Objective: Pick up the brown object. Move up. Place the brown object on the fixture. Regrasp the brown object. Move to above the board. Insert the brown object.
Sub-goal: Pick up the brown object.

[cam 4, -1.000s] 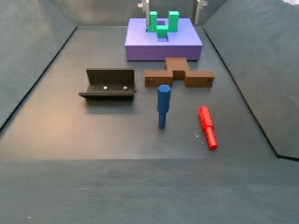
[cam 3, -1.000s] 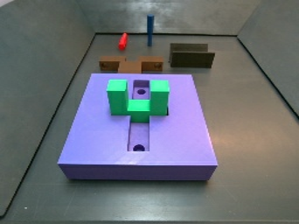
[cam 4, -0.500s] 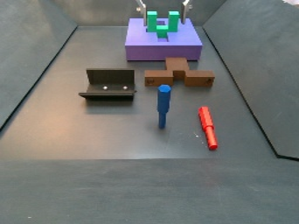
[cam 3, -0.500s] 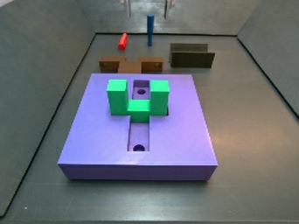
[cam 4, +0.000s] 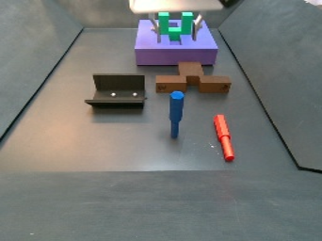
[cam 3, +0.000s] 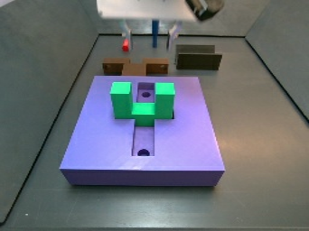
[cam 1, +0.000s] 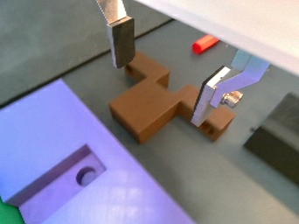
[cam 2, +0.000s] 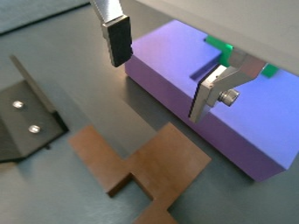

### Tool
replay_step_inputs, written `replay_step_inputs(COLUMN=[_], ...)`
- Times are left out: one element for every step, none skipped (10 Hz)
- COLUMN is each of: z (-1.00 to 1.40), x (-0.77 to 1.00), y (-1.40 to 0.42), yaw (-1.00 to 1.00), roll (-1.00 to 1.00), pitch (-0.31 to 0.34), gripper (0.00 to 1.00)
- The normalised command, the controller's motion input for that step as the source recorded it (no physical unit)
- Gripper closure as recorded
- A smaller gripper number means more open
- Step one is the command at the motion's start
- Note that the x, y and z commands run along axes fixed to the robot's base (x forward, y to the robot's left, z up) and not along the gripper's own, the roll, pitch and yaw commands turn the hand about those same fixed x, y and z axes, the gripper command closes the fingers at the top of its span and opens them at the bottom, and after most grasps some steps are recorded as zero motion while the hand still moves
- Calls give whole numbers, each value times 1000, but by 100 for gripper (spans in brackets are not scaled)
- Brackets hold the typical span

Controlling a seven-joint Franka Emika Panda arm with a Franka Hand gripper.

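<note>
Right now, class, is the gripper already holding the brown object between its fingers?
No. In a wrist view the gripper is open above the brown object, whose fingers stand apart with nothing clamped between them.

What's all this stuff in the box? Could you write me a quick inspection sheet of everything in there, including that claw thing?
Surface: dark grey floor with sloped walls; nothing spilled.
Job's things: brown object lies flat on the floor beside the board, untouched. The fixture stands apart on the floor, with nothing on it. The board carries a green block over its slot.
Clutter: blue peg standing upright; red peg lying flat.
Claw: claw hangs open above the brown object, fingers either side of it, holding nothing.
Cables: nothing seen.
Surroundings: nothing seen beyond the walls.
</note>
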Motion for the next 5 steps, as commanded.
replay_step_inputs(z=[-786,-694,-577,-469,-349], x=[-169,-129,0,0,0], y=[-214,-157,-63,23,103], yaw=[0,0,0,-31,-149], roll=[103,16,44,3,0], pitch=[-121,-113,-50,0,0], gripper=[0,0,0,0,0])
